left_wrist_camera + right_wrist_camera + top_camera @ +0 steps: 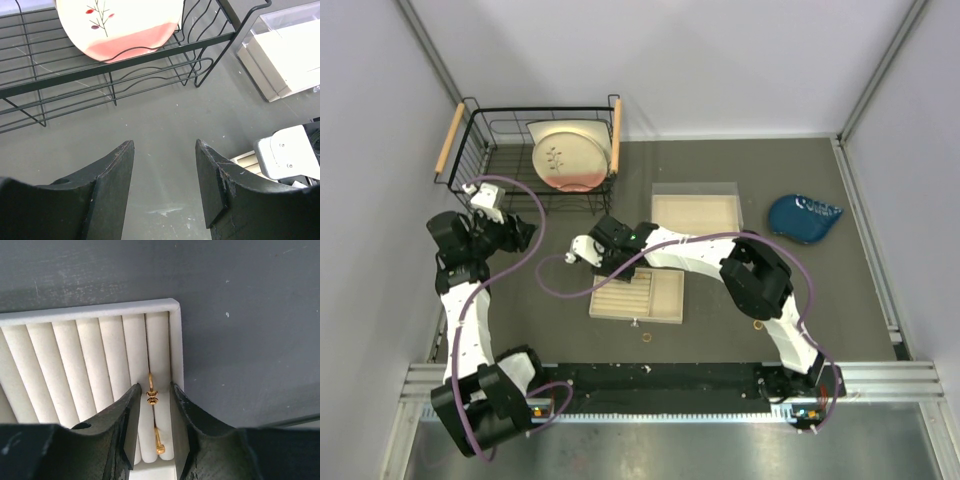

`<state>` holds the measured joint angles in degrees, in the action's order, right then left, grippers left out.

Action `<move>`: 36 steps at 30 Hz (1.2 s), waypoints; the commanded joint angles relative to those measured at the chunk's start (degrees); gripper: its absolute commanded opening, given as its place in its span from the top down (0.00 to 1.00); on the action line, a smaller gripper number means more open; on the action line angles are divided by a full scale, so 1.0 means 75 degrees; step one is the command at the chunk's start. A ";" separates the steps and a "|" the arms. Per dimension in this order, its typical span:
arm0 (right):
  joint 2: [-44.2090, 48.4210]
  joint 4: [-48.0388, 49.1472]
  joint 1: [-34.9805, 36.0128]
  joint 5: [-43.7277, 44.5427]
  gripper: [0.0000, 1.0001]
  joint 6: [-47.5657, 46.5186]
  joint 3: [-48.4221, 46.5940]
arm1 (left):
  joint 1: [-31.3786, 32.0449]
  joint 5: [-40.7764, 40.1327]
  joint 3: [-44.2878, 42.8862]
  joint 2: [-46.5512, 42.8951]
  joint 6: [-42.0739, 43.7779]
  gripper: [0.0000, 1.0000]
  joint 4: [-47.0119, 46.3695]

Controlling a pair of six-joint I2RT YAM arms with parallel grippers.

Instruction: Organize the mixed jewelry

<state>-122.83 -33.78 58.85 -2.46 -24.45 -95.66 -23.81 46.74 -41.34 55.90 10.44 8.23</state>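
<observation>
A beige ridged tray [655, 300] lies mid-table. In the right wrist view a gold ring [152, 396] stands in the slot between the last two rolls of the tray [90, 355], by its corner. My right gripper [155, 390] straddles this ring, its jaws a little apart with a gap on each side, touching nothing. From above, the right gripper [588, 252] is over the tray's far left corner. Two more gold rings [647, 335] [758, 324] lie on the table. My left gripper [165, 150] hangs open and empty over bare table; seen from above, the left gripper [525, 232] is left of the tray.
A black wire dish rack [535, 150] holding a plate [570, 158] stands at the back left, close behind the left gripper. A beige box [696, 213] under a clear cover sits behind the tray. A blue dish [803, 217] lies at the right.
</observation>
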 commanded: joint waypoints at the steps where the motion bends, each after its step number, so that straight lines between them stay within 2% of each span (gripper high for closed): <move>1: 0.0461 -0.0124 0.0040 0.0304 0.69 -0.0010 0.0016 | -0.0059 0.0236 -0.0136 -0.0176 0.0108 0.43 0.0039; 8: 0.1246 -0.0359 0.0040 0.0467 0.67 0.0096 0.0039 | -0.0059 0.0447 -0.0358 -0.0118 0.0015 0.43 0.0063; 14: 0.2149 -0.0558 0.0040 0.0352 0.67 0.0213 0.0542 | -0.0059 0.0775 -0.0535 -0.0047 -0.0301 0.42 -0.0100; 21: 0.3590 -0.0992 0.0063 -0.0585 0.67 0.0096 0.2332 | -0.0048 0.1512 -0.0406 0.0433 -0.1330 0.42 -0.0966; 27: 0.4622 -0.1074 0.0753 -0.1090 0.70 -0.0267 0.3962 | -0.0001 0.1924 -0.0440 0.1183 -0.2902 0.43 -0.2174; 30: 0.4752 -0.1004 0.1326 -0.1113 0.71 -0.0361 0.4339 | 0.0128 0.1655 -0.0523 0.1371 -0.2892 0.43 -0.2257; 36: 0.4506 -0.0525 0.1879 -0.1044 0.76 -0.0864 0.4504 | 0.0257 0.1467 -0.0827 0.1558 -0.2576 0.42 -0.1895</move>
<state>-89.86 -41.54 70.78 -9.58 -27.40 -61.89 -22.46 57.65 -43.68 67.31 -9.34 -4.23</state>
